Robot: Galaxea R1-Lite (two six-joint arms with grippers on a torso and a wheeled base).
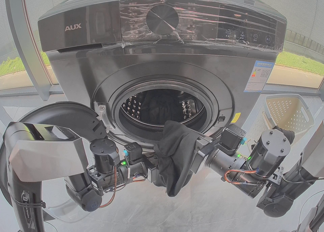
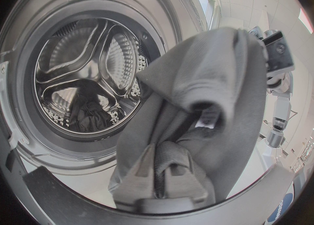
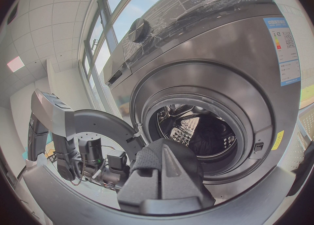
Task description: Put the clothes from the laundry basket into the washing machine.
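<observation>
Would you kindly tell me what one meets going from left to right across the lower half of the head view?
First the washer door, swung open, then the black garment, then the laundry basket.

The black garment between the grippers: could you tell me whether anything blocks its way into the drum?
Nothing visible does: the door stands swung open, and the black garment hangs just before the drum opening.

Glossy metal washing machine (image 1: 84, 74); matt, seemingly knitted cloth garment (image 1: 175, 155).
</observation>
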